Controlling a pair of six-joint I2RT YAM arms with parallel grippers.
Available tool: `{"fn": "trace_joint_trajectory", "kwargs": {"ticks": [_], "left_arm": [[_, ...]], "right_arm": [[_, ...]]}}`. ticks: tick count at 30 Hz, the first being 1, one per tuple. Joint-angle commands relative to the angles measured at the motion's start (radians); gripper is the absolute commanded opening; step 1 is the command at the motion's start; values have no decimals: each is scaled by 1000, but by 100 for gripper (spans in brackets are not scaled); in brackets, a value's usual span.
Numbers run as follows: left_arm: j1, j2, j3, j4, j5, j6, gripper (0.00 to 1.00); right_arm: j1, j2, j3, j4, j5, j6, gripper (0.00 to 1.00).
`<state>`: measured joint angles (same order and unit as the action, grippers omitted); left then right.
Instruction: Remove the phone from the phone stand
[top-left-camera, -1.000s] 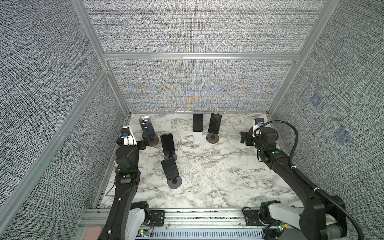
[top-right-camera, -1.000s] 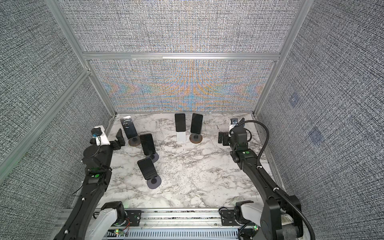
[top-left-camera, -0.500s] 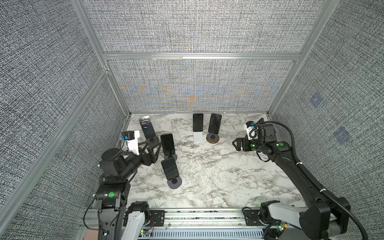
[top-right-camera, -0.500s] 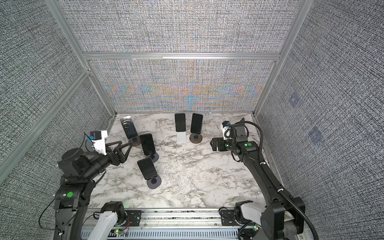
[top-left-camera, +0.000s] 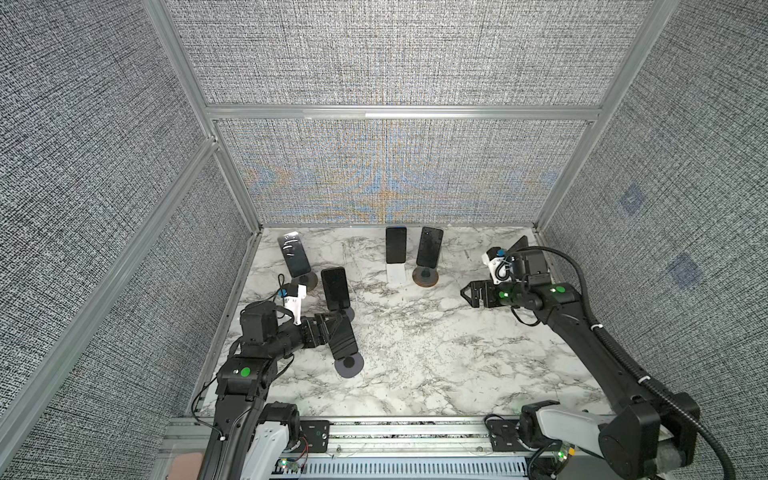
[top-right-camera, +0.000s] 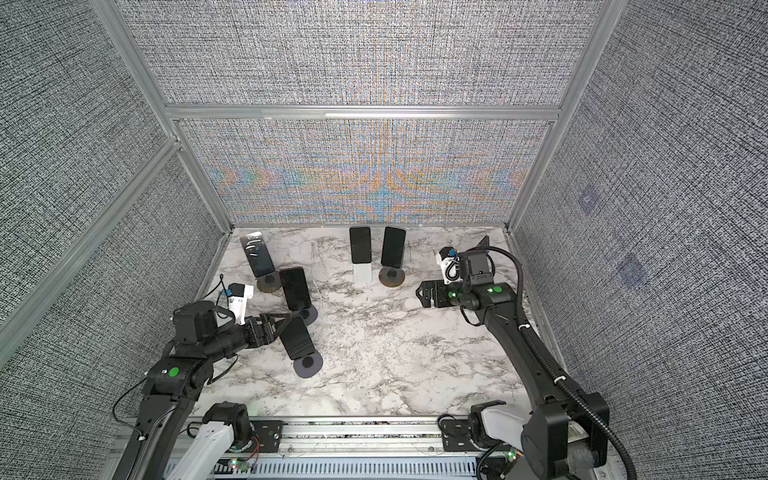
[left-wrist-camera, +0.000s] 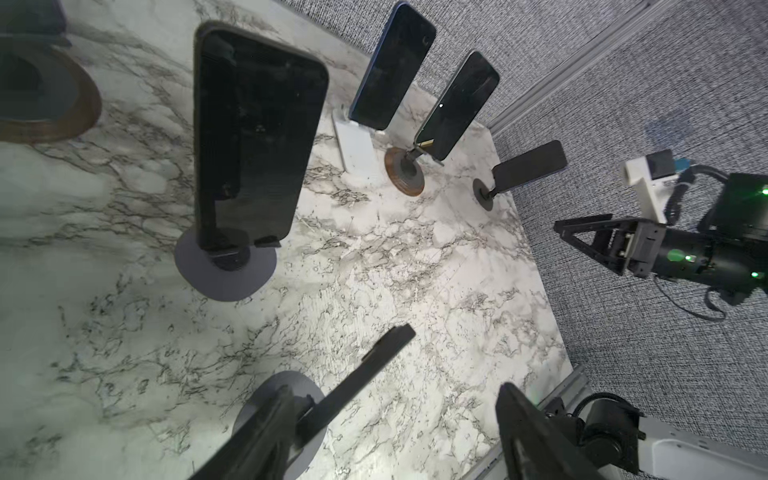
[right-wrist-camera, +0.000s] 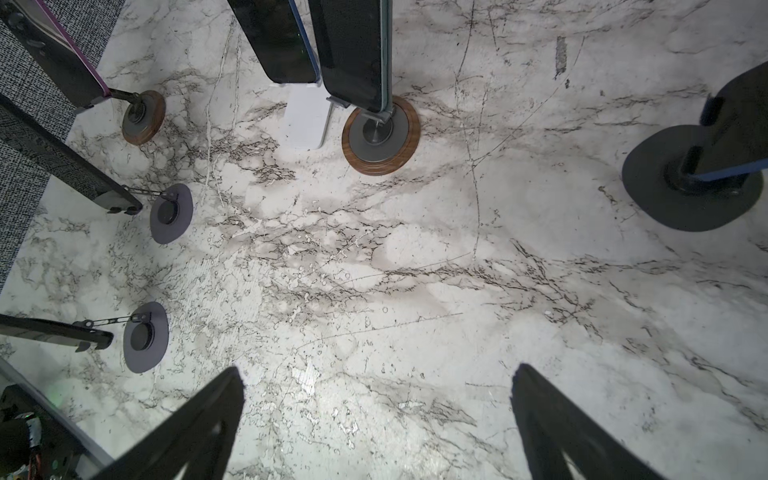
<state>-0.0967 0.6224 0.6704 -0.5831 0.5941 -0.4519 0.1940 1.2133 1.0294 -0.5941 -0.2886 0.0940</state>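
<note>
table (top-left-camera: 436, 365): white-grey marble | phone (top-left-camera: 344, 338): black | walls (top-left-camera: 395, 54): grey weave

- Both top views hang high at the front, looking down and toward the back wall (top-left-camera: 386, 174); they give nearly equal pictures of the whole marble table (top-left-camera: 436, 353);
- The left wrist view sits low and close, looking across the marble table past the left gripper (left-wrist-camera: 395, 388) toward the right arm (left-wrist-camera: 706, 253);
- The right wrist view looks steeply down past the right gripper (right-wrist-camera: 379, 369); it is close to the marble;
- Both wrist views share the wood-rimmed stand (left-wrist-camera: 404, 174) near the back.
</note>
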Motion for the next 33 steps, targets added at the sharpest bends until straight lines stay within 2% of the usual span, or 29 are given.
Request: {"fn": "trace_joint_trajectory", "kwargs": {"ticks": [1, 5, 14, 33], "left_arm": [[-5, 4, -11, 51, -70, 18, 75], [-12, 20, -51, 109, -68, 12, 65], [-29, 75, -65, 161, -65, 9, 50], [-100, 109, -88, 183, -135, -1, 41]], "right_arm": [[2, -7, -2, 3, -9, -8, 99], [1, -8, 0, 6, -7, -14, 99], [1, 5, -3, 13, -5, -14, 99], [0, 18, -2, 13, 0, -36, 99]]}}
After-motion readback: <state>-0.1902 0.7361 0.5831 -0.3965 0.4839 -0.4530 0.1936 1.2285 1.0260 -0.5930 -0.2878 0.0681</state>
